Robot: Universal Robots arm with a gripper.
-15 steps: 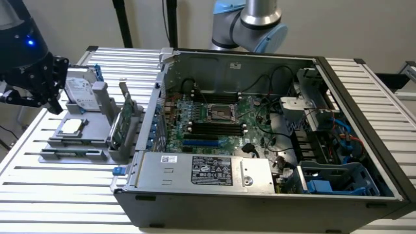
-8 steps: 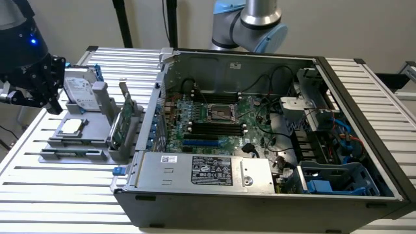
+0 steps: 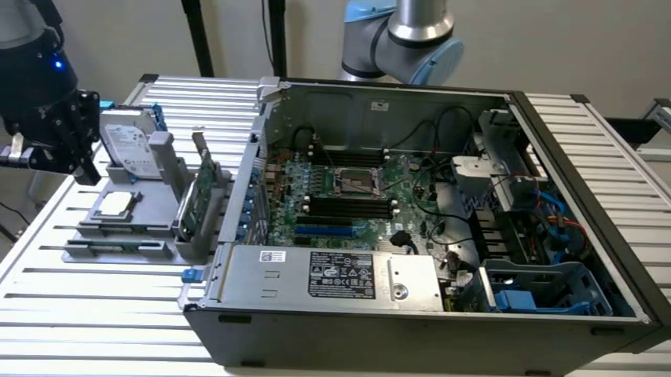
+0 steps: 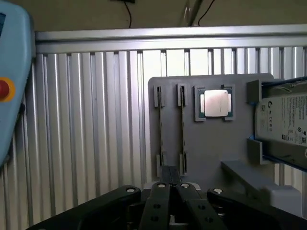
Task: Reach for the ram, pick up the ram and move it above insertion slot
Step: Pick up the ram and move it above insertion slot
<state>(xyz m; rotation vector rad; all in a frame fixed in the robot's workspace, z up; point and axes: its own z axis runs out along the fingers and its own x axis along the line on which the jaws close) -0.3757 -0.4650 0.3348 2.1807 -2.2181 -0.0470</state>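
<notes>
The pincer (image 3: 75, 166) is hovering at the left edge of the surface (image 3: 105, 314), beside the gray holder (image 3: 115, 247). In the wrist view its fingers are pressing together, closed on nothing that I can see. The ram (image 4: 183, 129) seems to be sitting on edge in one of the holder's two narrow slots, though I cannot tell for certain which of the two thin boards it is. The pincer is not touching it. The insertion slot (image 3: 346, 206) is lying well to the right on the board inside the open computer case (image 3: 314, 330). Judging by this, the reach is only starting, and the grasp and carry are not yet done.
</notes>
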